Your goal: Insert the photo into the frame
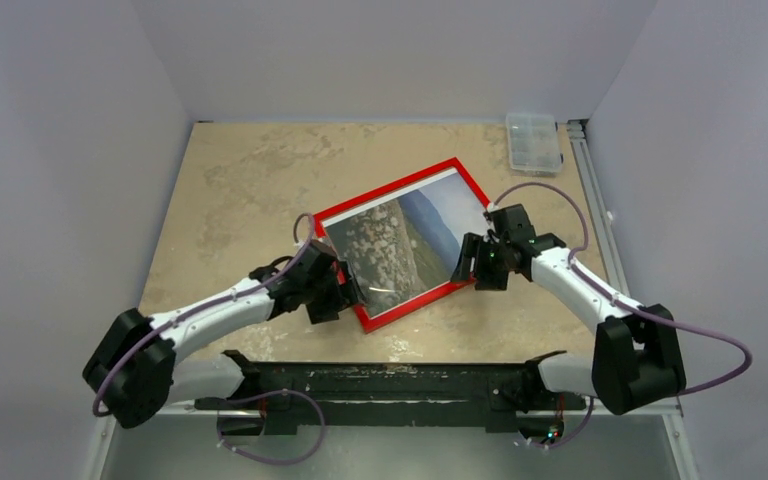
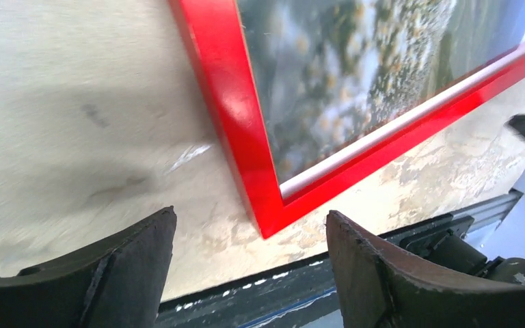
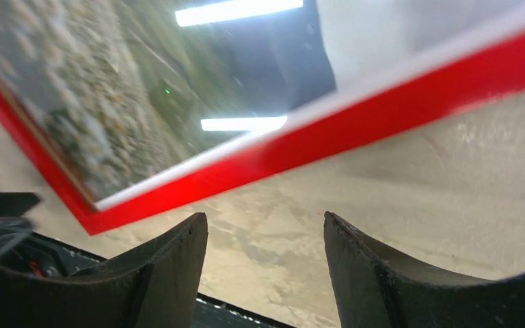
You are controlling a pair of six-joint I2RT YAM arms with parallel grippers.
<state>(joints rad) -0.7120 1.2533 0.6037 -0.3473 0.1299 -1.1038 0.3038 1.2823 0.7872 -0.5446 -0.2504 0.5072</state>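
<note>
Photo inside frame on table; left hand at frame's left, right hand at right; box far right.

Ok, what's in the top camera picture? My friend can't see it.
A red frame with a landscape photo inside lies tilted on a beige table. Two robot arms reach in, the left fingers by its near-left corner and the right fingers by its right edge. A clear plastic box sits in the far right corner.

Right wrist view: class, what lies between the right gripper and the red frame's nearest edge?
Only bare beige tabletop separates the open right gripper from the frame; the right wrist view shows this strip plainly.
</note>
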